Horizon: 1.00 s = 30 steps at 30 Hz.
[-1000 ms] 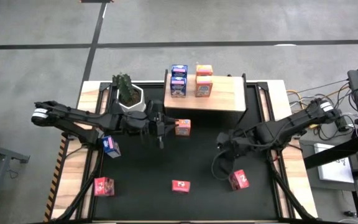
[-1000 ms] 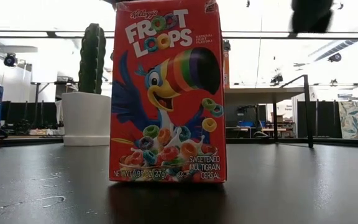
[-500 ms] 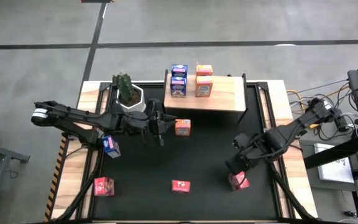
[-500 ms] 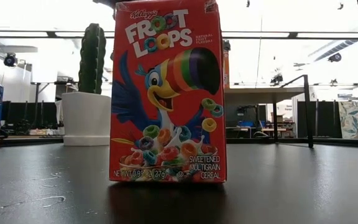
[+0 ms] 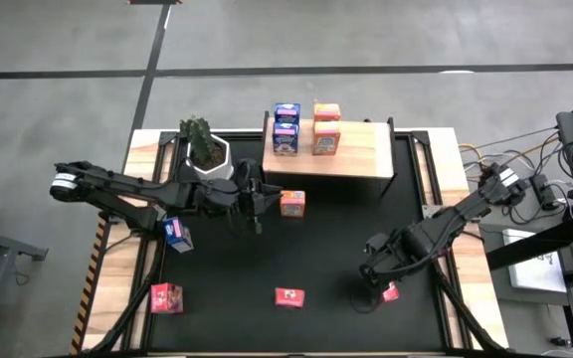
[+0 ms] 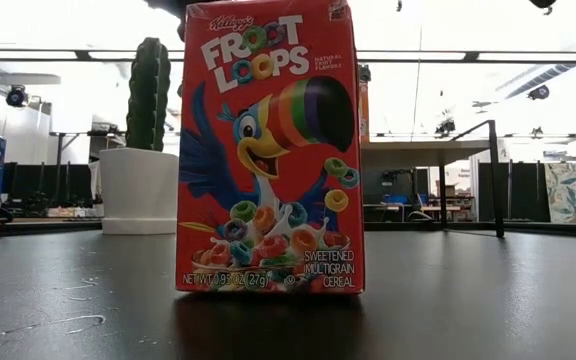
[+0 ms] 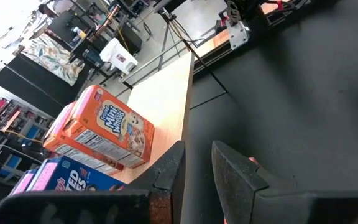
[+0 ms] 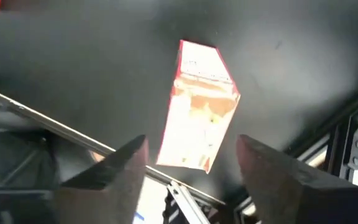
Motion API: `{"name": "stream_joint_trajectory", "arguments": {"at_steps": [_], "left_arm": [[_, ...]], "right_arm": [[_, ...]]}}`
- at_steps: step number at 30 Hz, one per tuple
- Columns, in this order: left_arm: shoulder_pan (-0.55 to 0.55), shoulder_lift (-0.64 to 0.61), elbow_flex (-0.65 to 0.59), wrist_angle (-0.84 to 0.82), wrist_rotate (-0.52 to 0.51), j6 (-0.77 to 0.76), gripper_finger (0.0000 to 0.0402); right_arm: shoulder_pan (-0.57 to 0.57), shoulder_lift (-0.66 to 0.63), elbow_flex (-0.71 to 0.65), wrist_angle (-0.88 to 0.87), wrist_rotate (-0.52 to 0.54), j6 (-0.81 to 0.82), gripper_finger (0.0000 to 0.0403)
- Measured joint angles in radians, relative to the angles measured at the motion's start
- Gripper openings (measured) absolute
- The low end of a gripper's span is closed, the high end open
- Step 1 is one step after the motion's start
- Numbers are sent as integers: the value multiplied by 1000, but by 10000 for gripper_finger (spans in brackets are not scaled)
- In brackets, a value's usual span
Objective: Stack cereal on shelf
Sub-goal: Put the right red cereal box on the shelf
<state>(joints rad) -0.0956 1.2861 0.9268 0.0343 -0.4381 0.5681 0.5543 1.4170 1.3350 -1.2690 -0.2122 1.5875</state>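
The wooden shelf (image 5: 361,157) stands at the far middle and carries two blue cereal boxes (image 5: 286,127) and two orange ones (image 5: 326,127). My right gripper (image 8: 191,163) is open and points down over a red cereal box (image 8: 199,106) that lies flat on the mat at the near right (image 5: 392,292). A finger stands off each side of that box. My left gripper (image 7: 197,163) hovers in front of the shelf with a narrow gap between its fingers and nothing seen in that gap. An orange box (image 5: 292,204) sits right by its tips. My left gripper is close to the orange box, of which a sliver (image 7: 252,163) shows past one finger. I cannot tell whether it touches the box.
A potted cactus (image 5: 205,149) stands left of the shelf. A blue box (image 5: 177,235) lies under my left arm. Two more red boxes (image 5: 167,297) (image 5: 288,296) sit near the front edge, and the middle one fills the low view (image 6: 268,150). Cables hang off the right side.
My right gripper has swung toward the table's near edge and tipped from roughly level to pointing down. It has come over the red box at the near right, which it now partly covers in the high view. The boxes have not moved.
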Motion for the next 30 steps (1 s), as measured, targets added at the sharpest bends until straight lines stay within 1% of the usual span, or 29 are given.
{"name": "stream_joint_trajectory", "arguments": {"at_steps": [3, 6, 8, 11, 15, 18, 27, 30], "left_arm": [[0, 0, -2, 1, 0, -1, 63], [0, 0, -2, 0, 0, -3, 63], [0, 0, -2, 1, 0, -4, 63], [0, 0, -2, 1, 0, -4, 63], [0, 0, -2, 1, 0, -4, 63], [0, 0, -2, 2, 0, -4, 63], [0, 1, -4, 2, 0, -5, 63], [0, 1, -4, 2, 0, -5, 63]], "right_arm": [[14, 19, -2, 0, 2, 35, 284], [32, 37, -5, 2, 4, 53, 310], [43, 50, -8, 3, 4, 57, 319], [56, 75, -15, 3, 5, 55, 320], [57, 101, -20, 22, 19, 31, 302], [56, 121, -20, 24, 37, 10, 280], [57, 144, -22, 30, 54, -16, 189], [56, 142, -22, 29, 55, -18, 164]]}}
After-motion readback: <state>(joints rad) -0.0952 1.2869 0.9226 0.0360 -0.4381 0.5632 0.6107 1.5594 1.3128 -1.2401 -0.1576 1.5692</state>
